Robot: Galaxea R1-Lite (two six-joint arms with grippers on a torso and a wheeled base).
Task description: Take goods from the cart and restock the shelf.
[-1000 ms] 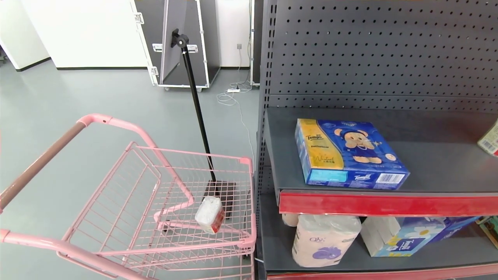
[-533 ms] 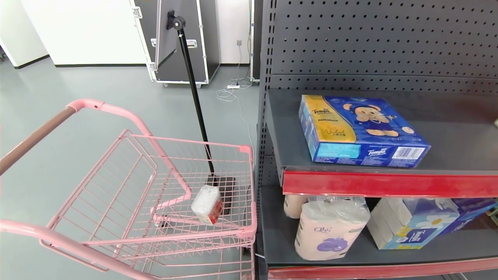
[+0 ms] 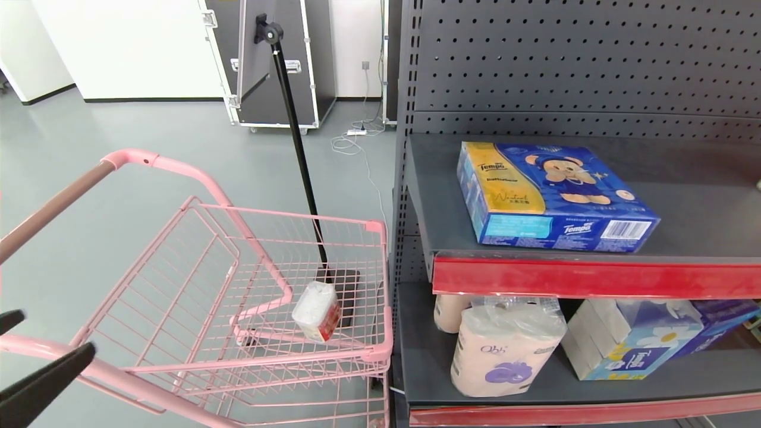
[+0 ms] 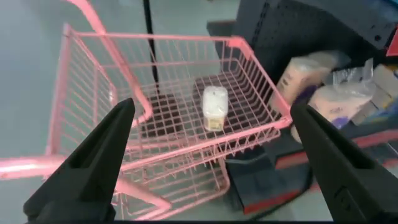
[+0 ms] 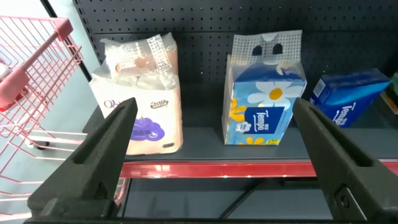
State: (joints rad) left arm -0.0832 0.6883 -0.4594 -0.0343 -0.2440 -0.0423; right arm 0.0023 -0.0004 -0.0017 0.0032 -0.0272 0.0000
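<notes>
Lowering your wide-open, empty left gripper [image 4: 212, 107] risks catching the rim of the pink wire cart [image 3: 119, 373] before the small white packet [image 3: 317, 311].

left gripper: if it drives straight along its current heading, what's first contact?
Likely the small white pack on the basket floor of the pink cart: it sits centred ahead of the open left gripper. Depth is unclear.

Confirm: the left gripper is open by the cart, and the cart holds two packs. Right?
No. The cart holds one pack, not two, as the head view shows. The left gripper is open by the cart.
</notes>
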